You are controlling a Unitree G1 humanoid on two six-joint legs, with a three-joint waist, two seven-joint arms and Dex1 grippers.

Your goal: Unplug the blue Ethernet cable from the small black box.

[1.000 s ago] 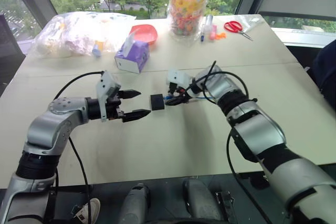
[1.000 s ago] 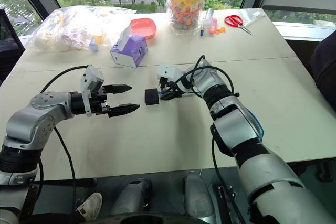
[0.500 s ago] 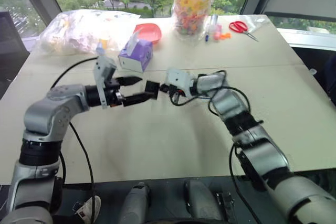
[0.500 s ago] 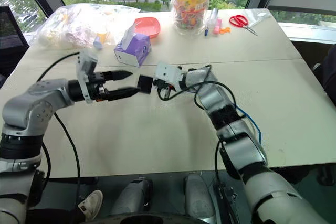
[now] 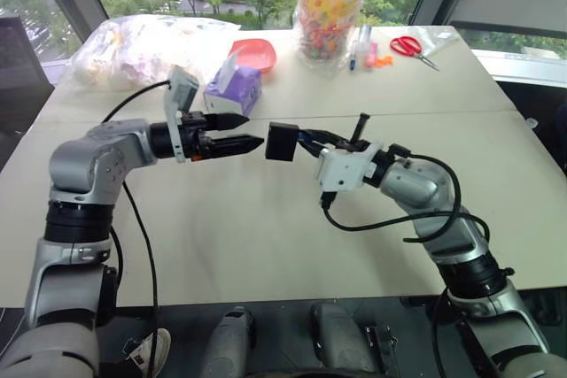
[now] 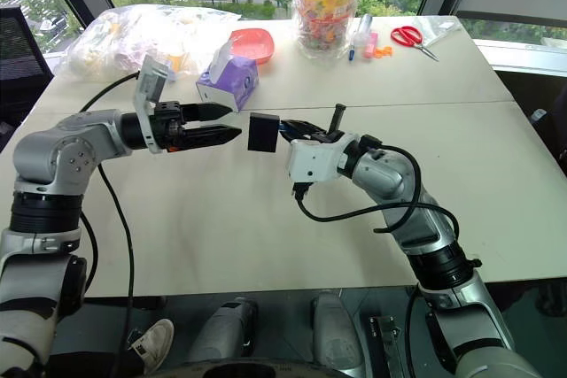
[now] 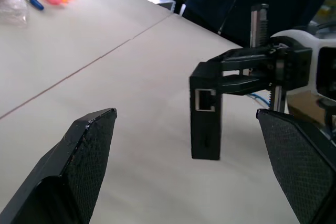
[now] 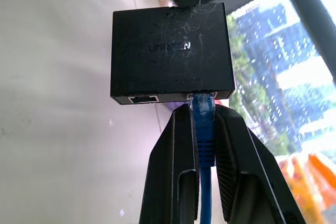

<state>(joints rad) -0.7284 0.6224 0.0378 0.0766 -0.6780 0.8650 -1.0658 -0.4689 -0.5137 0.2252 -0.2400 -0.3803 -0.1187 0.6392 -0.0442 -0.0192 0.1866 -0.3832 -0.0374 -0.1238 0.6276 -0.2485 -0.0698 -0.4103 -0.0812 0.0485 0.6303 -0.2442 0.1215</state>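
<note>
Blue Ethernet cable [image 8: 203,129] pinched just behind plug by right pincer [image 8: 202,124]; small black box [image 5: 281,141] hangs off it above worktop [image 5: 266,236]. Left pincer [image 5: 237,131] spread beside box, prob. to brace it for pull.

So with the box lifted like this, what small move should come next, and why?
Probably bring the open left gripper forward to close on the small black box. The right gripper is shut on the blue Ethernet cable, still plugged in, and the box hangs in the air just in front of the left fingers.

Matt plastic small black box [image 8: 171,51] (dusty)
</note>
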